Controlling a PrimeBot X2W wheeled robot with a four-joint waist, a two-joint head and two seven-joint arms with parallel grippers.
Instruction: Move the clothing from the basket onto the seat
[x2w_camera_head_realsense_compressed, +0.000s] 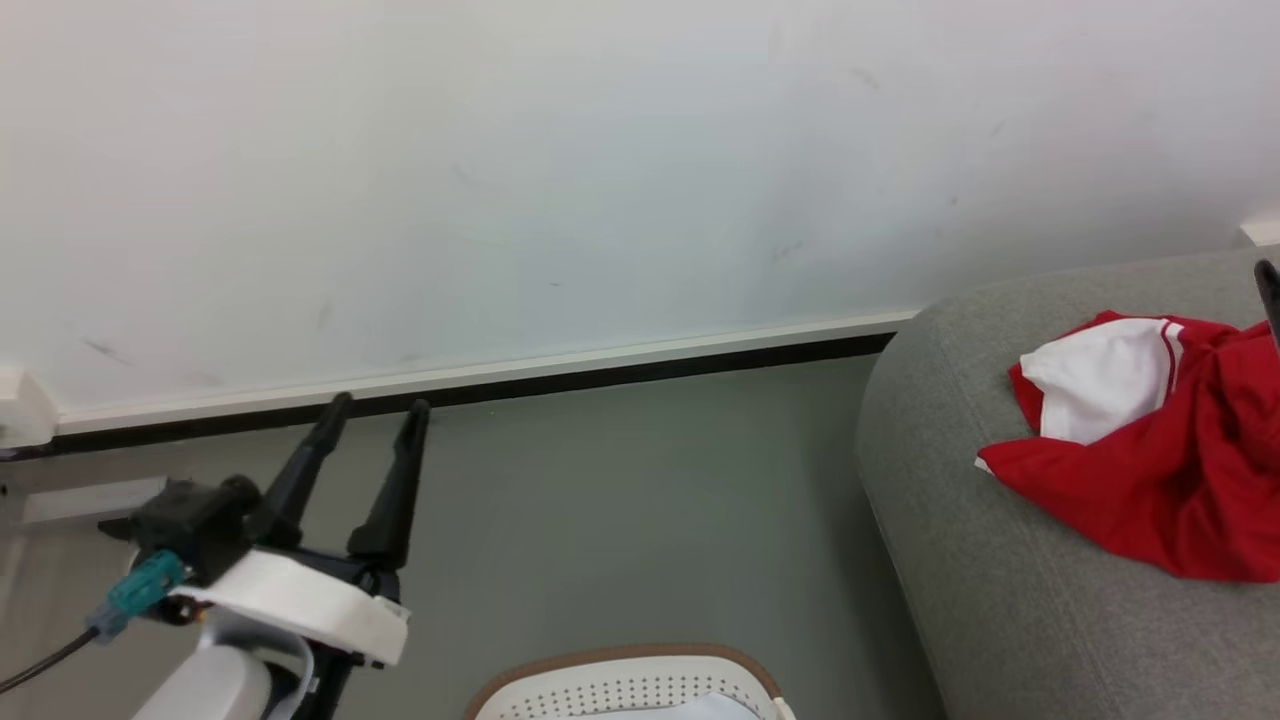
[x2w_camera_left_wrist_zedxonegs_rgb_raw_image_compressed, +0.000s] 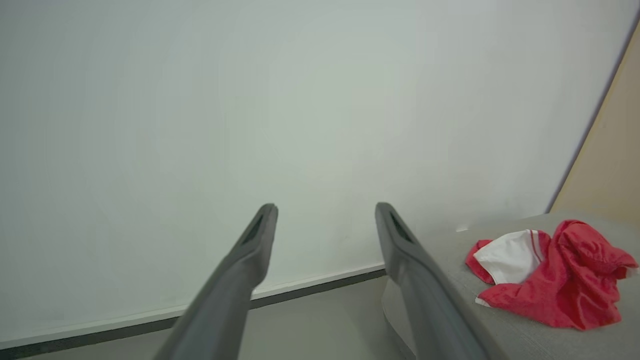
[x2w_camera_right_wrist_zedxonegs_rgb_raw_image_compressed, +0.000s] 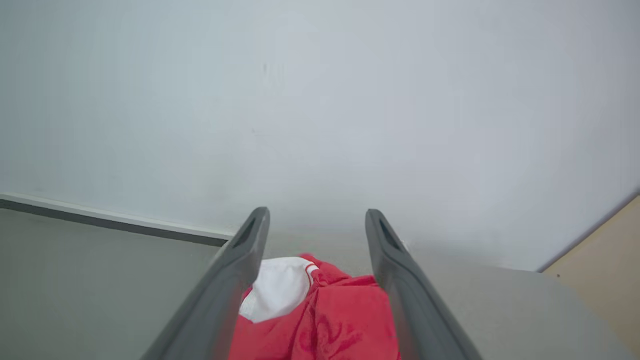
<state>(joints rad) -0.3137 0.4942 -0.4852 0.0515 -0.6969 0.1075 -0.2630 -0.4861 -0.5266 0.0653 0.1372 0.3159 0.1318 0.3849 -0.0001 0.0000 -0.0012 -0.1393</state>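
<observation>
Open floor (x2w_camera_head_realsense_compressed: 620, 520) lies between the basket (x2w_camera_head_realsense_compressed: 620, 690) and the seat (x2w_camera_head_realsense_compressed: 950, 580). The wall (x2w_camera_head_realsense_compressed: 600, 180) closes the far side. The clothing (x2w_camera_head_realsense_compressed: 1160, 480) is heaped on the seat's top.

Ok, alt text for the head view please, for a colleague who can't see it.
Red-and-white clothing lies crumpled on the grey seat at the right. The left gripper, open and empty, points up at lower left above the grey floor; the white, brown-rimmed basket shows at the bottom edge.
</observation>
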